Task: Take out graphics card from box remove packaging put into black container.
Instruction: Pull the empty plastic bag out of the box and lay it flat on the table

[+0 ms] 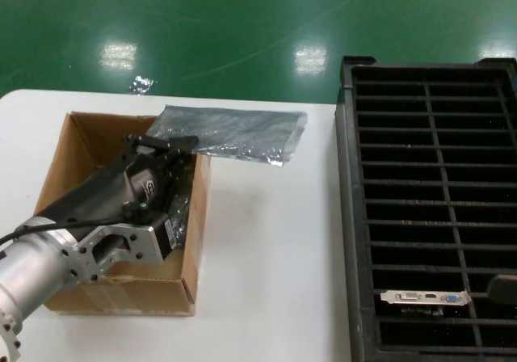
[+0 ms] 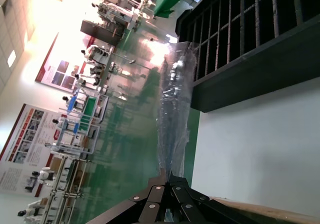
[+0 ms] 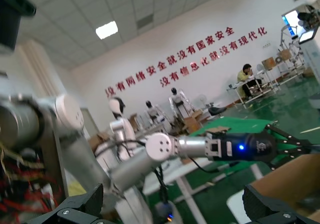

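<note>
The brown box (image 1: 81,148) stands at the table's left. My left gripper (image 1: 174,144) reaches over its far right corner, shut on the near edge of the packaging (image 1: 230,132), a crinkly grey bag held out above that corner and the table. The left wrist view shows the packaging (image 2: 172,109) edge-on, running out from my left gripper (image 2: 170,178). The graphics card (image 1: 424,298), with its silver bracket and blue port, lies in a near slot of the black container (image 1: 349,216). My right gripper (image 1: 502,288) hovers just right of the card, and its fingers (image 3: 75,209) stand wide open and empty.
Dark bag-wrapped cards (image 1: 179,216) sit inside the box under my left arm. Bare white table (image 1: 266,257) lies between box and container. The container's wall (image 2: 250,69) rises beyond the bag. The right wrist view shows my left arm (image 3: 235,146) and the box (image 3: 295,176).
</note>
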Controlling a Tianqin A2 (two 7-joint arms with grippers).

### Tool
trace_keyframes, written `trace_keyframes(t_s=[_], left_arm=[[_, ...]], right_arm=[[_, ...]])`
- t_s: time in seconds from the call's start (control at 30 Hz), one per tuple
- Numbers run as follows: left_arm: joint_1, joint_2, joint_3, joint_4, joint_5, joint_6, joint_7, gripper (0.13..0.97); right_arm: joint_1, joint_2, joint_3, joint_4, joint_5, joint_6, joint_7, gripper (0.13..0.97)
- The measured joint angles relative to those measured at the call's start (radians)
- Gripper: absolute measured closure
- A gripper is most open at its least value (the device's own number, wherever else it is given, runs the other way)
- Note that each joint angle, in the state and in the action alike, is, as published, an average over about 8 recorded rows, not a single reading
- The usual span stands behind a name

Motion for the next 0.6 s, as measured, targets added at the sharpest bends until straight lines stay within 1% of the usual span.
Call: trace_keyframes(t_s=[0.1,0.27,0.43,0.6], left_arm=[[0.0,0.0,0.0,0.0,0.0,0.0,0.0,0.958],[0.0,0.0,0.0,0.0,0.0,0.0,0.0,0.958],[0.0,0.0,0.0,0.0,0.0,0.0,0.0,0.958],[0.0,0.0,0.0,0.0,0.0,0.0,0.0,0.958]], right_arm=[[0.042,-0.04,-0.005,-0.004,0.004,0.004,0.098,0.129],[0.172,-0.124,-0.056,-0.05,0.001,0.053,0.257,0.129],[0.293,-0.191,-0.13,-0.128,-0.016,0.179,0.369,0.129],[0.344,-0.221,-0.181,-0.186,-0.04,0.325,0.442,0.129]])
